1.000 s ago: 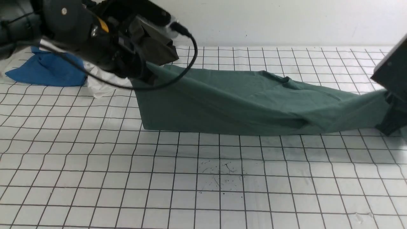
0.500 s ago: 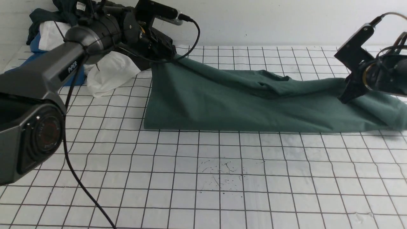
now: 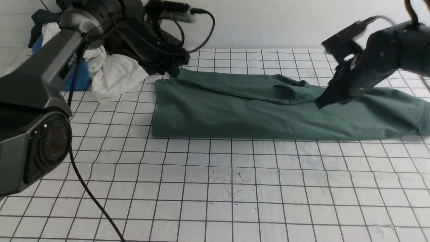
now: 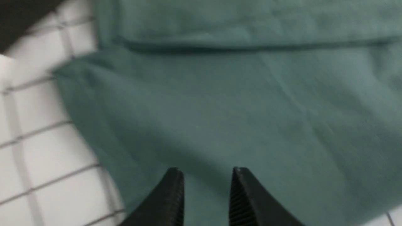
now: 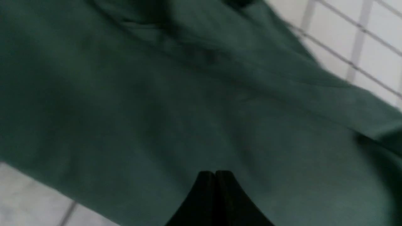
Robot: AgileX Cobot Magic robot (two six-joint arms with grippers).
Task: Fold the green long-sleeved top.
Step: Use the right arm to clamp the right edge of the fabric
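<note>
- Garment: large sage-green long-sleeved cotton top (image 3: 235, 117) lies flat on the white grid-lined bench (image 3: 215, 215). It is folded into one long band running left to right across the far half, and its right end leaves the front view.
- The near edge of the band is straight and follows a grid line. A folded-over layer lies along the far edge, with a small puckered flap near the middle (image 3: 285, 91).
- Left hand (image 4: 205, 175): fingers apart, clear gap between the ribbed pads, nothing in it. Green cloth sits right below, close to the band's left edge where the bench grid shows.
- In the front view the left arm (image 3: 43, 77) reaches to the far-left corner of the band. The hand itself is lost in the dark mass there.
- Right hand (image 5: 215, 173): fingers pressed together, no cloth visible between the tips, green cloth filling the view under it.
- In the front view the right arm (image 3: 379, 60) is motion-blurred. Its tip is low at the band's far edge, right of centre; can't tell whether it touches the cloth.
- Far-left corner pile: crumpled white cloth (image 3: 114, 77), bright blue garment (image 3: 75, 82) and dark garment (image 3: 38, 18) behind, all apart from the green top.
- Black cable (image 3: 89, 195) trails over the near-left bench.
- Ink scribbles (image 3: 235, 181) mark the bench near centre, in front of the band.
</note>
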